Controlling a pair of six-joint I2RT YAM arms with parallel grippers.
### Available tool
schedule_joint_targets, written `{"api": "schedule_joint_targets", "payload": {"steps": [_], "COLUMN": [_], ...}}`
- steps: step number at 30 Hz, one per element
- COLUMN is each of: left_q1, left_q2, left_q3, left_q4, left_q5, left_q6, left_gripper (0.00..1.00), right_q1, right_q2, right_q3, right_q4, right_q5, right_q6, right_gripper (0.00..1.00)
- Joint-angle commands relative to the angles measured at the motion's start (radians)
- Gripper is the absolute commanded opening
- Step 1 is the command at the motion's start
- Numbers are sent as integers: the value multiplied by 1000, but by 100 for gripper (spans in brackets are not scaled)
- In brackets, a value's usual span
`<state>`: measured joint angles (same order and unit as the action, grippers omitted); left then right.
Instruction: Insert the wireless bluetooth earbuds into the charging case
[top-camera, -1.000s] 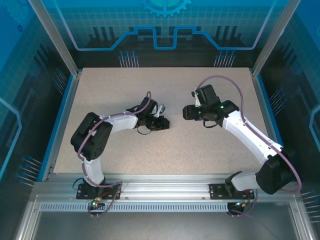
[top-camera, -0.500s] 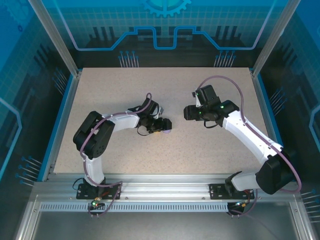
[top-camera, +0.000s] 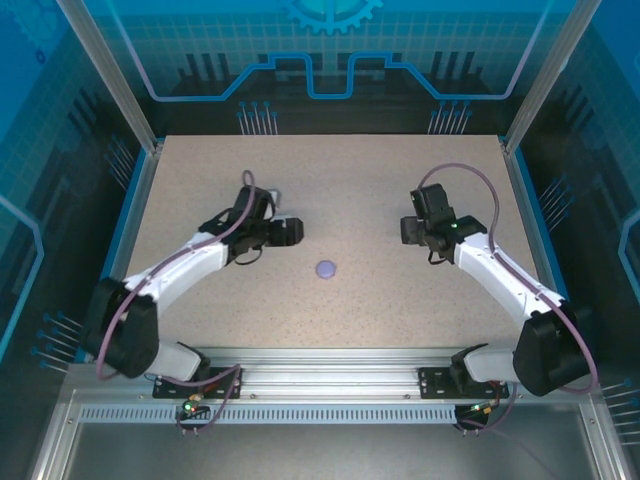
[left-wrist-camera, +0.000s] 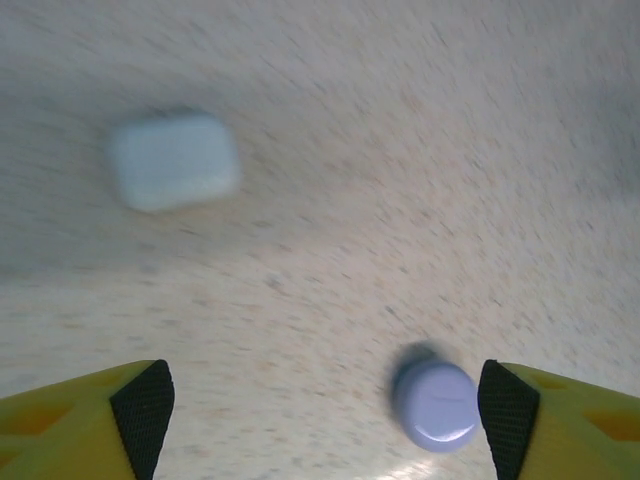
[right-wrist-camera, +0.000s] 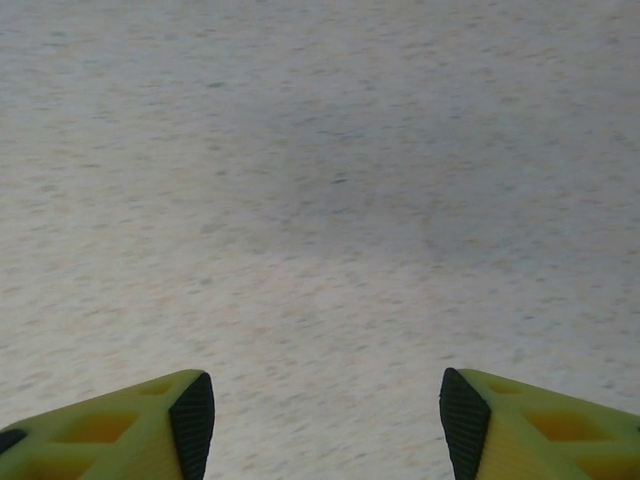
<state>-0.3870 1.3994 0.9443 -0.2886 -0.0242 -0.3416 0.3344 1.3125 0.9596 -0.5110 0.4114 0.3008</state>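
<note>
The round purple charging case (top-camera: 326, 268) lies flat and closed on the speckled table, free of both grippers. In the left wrist view the case (left-wrist-camera: 435, 403) sits just inside my right fingertip (left-wrist-camera: 505, 415), low in the frame. My left gripper (top-camera: 296, 231) is open, up and to the left of the case, with nothing held between its fingers (left-wrist-camera: 325, 412). My right gripper (top-camera: 408, 230) is open over bare table to the right, its jaws (right-wrist-camera: 325, 420) empty. The earbuds are out of view.
A whitish rounded block (left-wrist-camera: 175, 160), blurred, lies on the table farther out in the left wrist view. The tabletop (top-camera: 330, 180) is edged by blue rails and aluminium posts. Both arm bases are bolted at the near edge.
My left gripper opened and drew back to the left, leaving the purple case on the table. The right arm pulled back to the right, its jaws slightly wider.
</note>
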Motion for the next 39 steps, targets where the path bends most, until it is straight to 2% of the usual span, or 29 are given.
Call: {"api": "schedule_joint_targets", "payload": {"steps": [1, 5, 8, 11, 17, 20, 23, 28, 31, 32, 33, 34, 35, 39], "left_q1": [59, 119, 142, 169, 273, 312, 323, 375, 381, 383, 386, 387, 387, 387], "left_q2": [-82, -139, -149, -153, -151, -116, -61, 9, 124, 110, 114, 115, 116, 116], "left_q3": [-71, -165, -241, -309, -453, -527, -571, -601, -587, -542, -515, -529, -529, -528], "left_q4": [3, 138, 279, 407, 686, 859, 999, 1104, 1205, 1112, 1040, 1068, 1072, 1067], "left_q5": [-182, -262, -298, -286, -74, 29, 43, 74, 74, 41, -13, -24, -25, -26], "left_q6": [127, 209, 297, 370, 419, 421, 440, 391, 386, 372, 345, 337, 338, 339], "left_gripper": [87, 88, 89, 91, 93, 95, 96, 97, 99, 99, 99, 99, 99, 99], "right_q1": [-53, -146, -196, -239, -270, -271, -270, -272, -255, -244, -255, -260, -262, -264], "right_q2": [-37, -49, -63, -61, -50, -27, 2, 117, 189, 187, 193, 190, 192, 191], "right_q3": [-71, -183, -306, -390, -547, -575, -580, -584, -568, -539, -542, -536, -536, -536], "right_q4": [190, 362, 574, 713, 1035, 1124, 1185, 1299, 1335, 1276, 1293, 1277, 1278, 1278], "right_q5": [92, -27, -129, -210, -292, -303, -308, -317, -305, -290, -301, -295, -297, -301], "right_q6": [-95, -137, -182, -194, -237, -261, -286, -295, -315, -321, -312, -302, -302, -302], "right_gripper": [67, 69, 69, 70, 72, 73, 73, 74, 77, 78, 80, 85, 100, 100]}}
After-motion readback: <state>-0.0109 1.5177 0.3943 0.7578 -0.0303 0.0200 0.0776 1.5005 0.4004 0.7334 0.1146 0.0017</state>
